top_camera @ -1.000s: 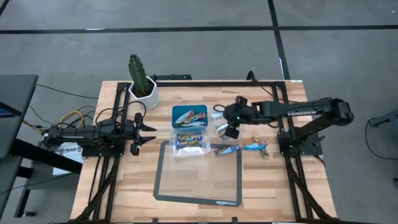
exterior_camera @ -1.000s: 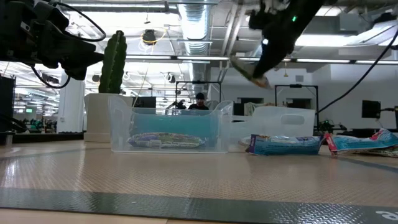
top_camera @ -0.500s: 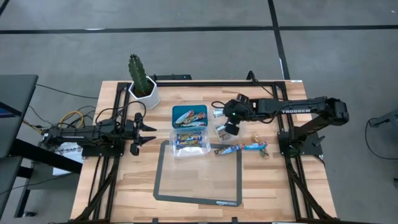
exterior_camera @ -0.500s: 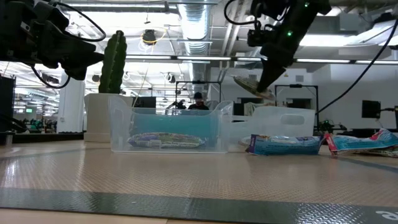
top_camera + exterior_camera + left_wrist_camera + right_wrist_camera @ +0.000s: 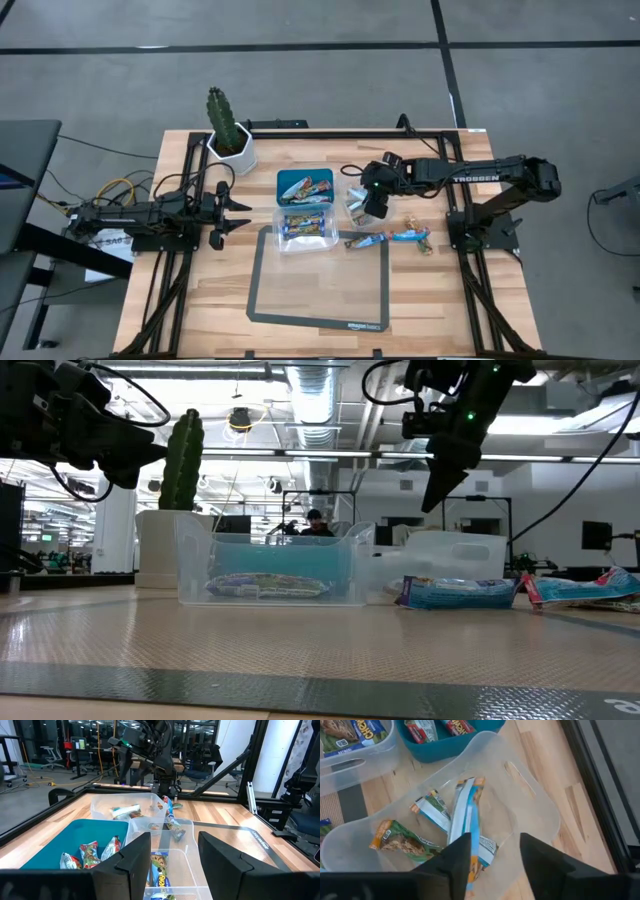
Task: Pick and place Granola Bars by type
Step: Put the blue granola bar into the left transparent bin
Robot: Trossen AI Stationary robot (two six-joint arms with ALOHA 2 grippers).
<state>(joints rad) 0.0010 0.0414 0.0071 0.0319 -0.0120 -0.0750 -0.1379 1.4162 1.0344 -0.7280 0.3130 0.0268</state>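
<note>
Legible writing: "TROSSEN" on the right arm [image 5: 475,178]; "CHEWY" on bars in the nearer clear tub [image 5: 355,750]. The right gripper [image 5: 492,855] hovers above the right-hand clear tub [image 5: 540,815], fingers spread and empty. In that tub lie several Granola Bars [image 5: 465,817], the light-blue one with its long axis running left-to-right. The left gripper [image 5: 172,862] waits at the table's left, fingers spread.

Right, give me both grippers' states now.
Left gripper: open, empty, parked at the table's left side.
Right gripper: open, empty, above the clear tub holding granola bars.
</note>
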